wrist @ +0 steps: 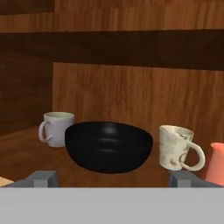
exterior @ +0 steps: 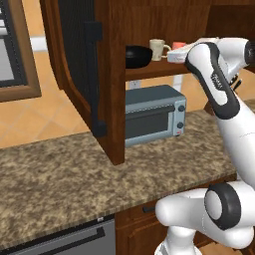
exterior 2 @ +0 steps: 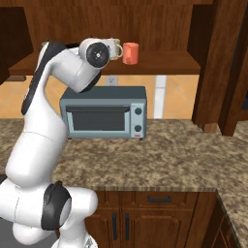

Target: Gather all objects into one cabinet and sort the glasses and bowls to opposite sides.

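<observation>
The claw (wrist: 112,177), spread wide, faces a black bowl (wrist: 109,146) between a grey mug (wrist: 56,128) and cream mug (wrist: 177,147) on the cabinet shelf (wrist: 26,155).

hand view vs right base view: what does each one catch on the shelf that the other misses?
Hand view alone: the grey mug at the far left, the black bowl beside it, and the open gripper facing the bowl. Right base view alone: the toaster oven on the granite counter below the shelf. Both: the cream mug and the orange-red cup, side by side.
</observation>
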Motion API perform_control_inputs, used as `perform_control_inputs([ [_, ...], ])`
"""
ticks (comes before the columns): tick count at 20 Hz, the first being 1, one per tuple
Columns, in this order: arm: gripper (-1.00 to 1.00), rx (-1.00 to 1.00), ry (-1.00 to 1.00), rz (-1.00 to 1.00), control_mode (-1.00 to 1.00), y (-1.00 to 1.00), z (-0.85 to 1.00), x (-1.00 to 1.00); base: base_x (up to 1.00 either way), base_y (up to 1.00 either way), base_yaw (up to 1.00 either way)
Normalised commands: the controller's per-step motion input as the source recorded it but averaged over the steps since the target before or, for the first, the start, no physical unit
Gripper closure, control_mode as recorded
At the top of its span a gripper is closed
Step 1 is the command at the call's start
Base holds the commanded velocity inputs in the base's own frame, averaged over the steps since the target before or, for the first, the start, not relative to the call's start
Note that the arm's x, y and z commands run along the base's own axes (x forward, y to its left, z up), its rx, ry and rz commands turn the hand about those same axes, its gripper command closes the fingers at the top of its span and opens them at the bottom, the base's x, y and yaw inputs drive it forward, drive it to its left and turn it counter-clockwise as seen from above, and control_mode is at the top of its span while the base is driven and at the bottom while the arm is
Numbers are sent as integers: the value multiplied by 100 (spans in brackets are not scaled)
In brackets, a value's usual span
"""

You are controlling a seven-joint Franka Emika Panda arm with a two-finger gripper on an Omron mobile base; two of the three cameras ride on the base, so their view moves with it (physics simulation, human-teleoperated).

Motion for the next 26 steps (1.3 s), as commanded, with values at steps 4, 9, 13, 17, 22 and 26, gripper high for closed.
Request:
perform_control_inputs([
  [4,-100,-2,0,13,-100,99,0,-6,0,0,0],
  [9,-100,-1,0,0,-100,91,-11,0,0,0,0],
  [13,-100,-5,0,-7,-100,74,1,-35,0,0,0],
  [17,-100,1,0,-3,-100,5,0,-35,0,0,0],
  [22,-100,11,0,-4,-100,7,11,-6,0,0,0],
  [26,-100,14,0,0,-100,36,10,0,0,0,0],
])
